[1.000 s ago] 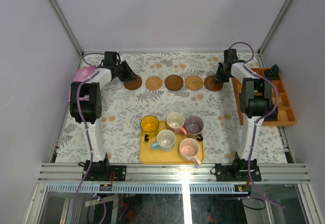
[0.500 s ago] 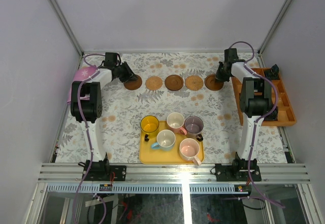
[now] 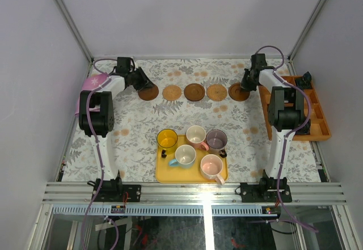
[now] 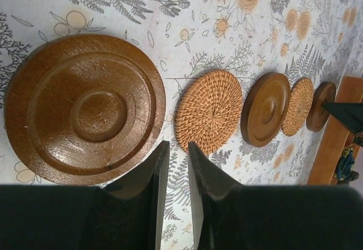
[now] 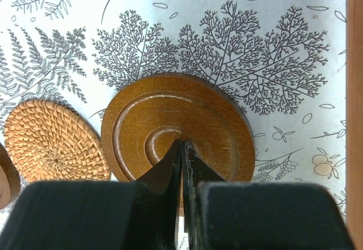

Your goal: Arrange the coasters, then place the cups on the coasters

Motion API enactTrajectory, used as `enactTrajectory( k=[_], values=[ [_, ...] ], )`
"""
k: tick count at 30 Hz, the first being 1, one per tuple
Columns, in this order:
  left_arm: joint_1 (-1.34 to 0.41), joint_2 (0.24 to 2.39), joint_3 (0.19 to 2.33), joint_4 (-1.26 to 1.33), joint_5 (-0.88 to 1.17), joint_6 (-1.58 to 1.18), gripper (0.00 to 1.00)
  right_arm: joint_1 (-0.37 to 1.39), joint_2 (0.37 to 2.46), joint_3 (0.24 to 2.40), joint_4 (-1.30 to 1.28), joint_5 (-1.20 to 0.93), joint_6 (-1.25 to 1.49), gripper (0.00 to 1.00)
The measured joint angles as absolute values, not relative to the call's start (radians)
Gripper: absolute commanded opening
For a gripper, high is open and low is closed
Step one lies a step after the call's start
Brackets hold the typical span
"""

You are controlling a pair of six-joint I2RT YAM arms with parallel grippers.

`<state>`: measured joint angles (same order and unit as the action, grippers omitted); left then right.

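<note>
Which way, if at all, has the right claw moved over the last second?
No: the right gripper stays on the end dark coaster, beside the orange tray, as before.

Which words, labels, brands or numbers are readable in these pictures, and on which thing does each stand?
None can be read.
The coasters, the cups, the yellow tray and the floral tablecloth carry no writing.
A small yellow tag on the near rail is too small to read.
</note>
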<state>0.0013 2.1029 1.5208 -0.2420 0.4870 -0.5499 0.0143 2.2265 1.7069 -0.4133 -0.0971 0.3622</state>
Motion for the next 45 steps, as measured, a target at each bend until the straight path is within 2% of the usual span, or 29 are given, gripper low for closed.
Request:
enactTrajectory(
  k=[10, 17, 19, 22, 24, 25, 27, 31, 37, 42, 45],
  values=[
    [0.002, 2.101, 1.530, -0.238, 0.488, -0.549, 0.20, 0.012, 2.111, 1.690, -0.405, -0.156, 0.347, 0.11],
    [0.001, 2.051, 1.517, -0.218, 0.485, -0.542, 0.30, 0.012, 1.954, 1.652, -0.358, -0.169, 0.337, 0.21],
    [0.001, 2.020, 1.503, -0.200, 0.480, -0.537, 0.33, 0.012, 1.914, 1.633, -0.337, -0.169, 0.334, 0.30],
    [0.001, 1.969, 1.472, -0.171, 0.468, -0.527, 0.41, 0.009, 1.876, 1.613, -0.310, -0.168, 0.334, 0.56],
    [0.002, 1.936, 1.450, -0.147, 0.459, -0.519, 0.56, 0.003, 1.857, 1.600, -0.285, -0.170, 0.344, 0.77],
    [0.001, 1.919, 1.438, -0.134, 0.453, -0.514, 0.63, -0.004, 1.845, 1.585, -0.265, -0.176, 0.352, 0.83],
    [0.002, 1.887, 1.413, -0.108, 0.443, -0.503, 0.71, -0.030, 1.819, 1.550, -0.218, -0.205, 0.385, 0.87],
    [0.002, 1.824, 1.352, -0.062, 0.425, -0.496, 0.77, -0.128, 1.788, 1.475, -0.096, -0.324, 0.513, 0.90],
    [0.001, 1.743, 1.275, -0.017, 0.396, -0.498, 0.80, -0.294, 1.820, 1.382, 0.172, -0.577, 0.765, 0.88],
    [-0.012, 1.676, 1.229, -0.013, 0.344, -0.500, 0.81, -0.285, 1.820, 1.361, 0.162, -0.608, 0.747, 0.89],
    [-0.036, 1.629, 1.213, -0.014, 0.294, -0.493, 0.82, -0.251, 1.803, 1.380, 0.066, -0.529, 0.635, 0.91]
  ],
)
